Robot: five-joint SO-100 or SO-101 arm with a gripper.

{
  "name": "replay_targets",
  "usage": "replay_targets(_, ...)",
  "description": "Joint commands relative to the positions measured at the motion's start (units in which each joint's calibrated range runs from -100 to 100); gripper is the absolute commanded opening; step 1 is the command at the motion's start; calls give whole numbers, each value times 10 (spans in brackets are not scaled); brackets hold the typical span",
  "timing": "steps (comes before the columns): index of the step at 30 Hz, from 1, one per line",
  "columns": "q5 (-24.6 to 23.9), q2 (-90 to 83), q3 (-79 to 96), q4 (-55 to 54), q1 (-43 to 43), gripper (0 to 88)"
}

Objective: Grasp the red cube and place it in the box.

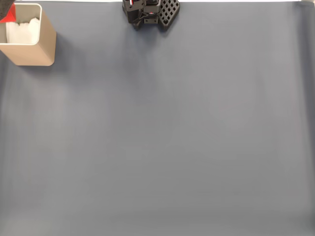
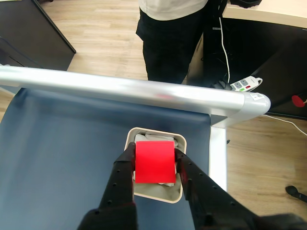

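In the wrist view the red cube (image 2: 154, 161) is pinched between my two black fingers (image 2: 123, 167), and my gripper (image 2: 154, 165) is shut on it. It hangs directly over the open top of the beige box (image 2: 158, 195), whose pale inside shows around the cube. In the fixed view the box (image 1: 34, 46) stands at the top left corner of the mat, with a sliver of the red cube (image 1: 9, 15) and a dark gripper part at the frame's left edge above it.
The arm's black base (image 1: 150, 12) sits at the top middle of the grey mat. A silver rail (image 2: 144, 91) borders the table just beyond the box. A person in dark trousers (image 2: 170, 43) stands past the rail. A power strip (image 2: 245, 84) lies on the floor.
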Motion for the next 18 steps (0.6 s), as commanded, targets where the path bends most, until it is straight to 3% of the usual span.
replay_targets(1,5,-30,-6,-10,-1,0)
replay_targets(4,6,-30,-6,-10,-1,15)
replay_targets(11,0,-30,-7,-11,0,295)
replay_targets(18,-4,-30,-8,-11,1,379)
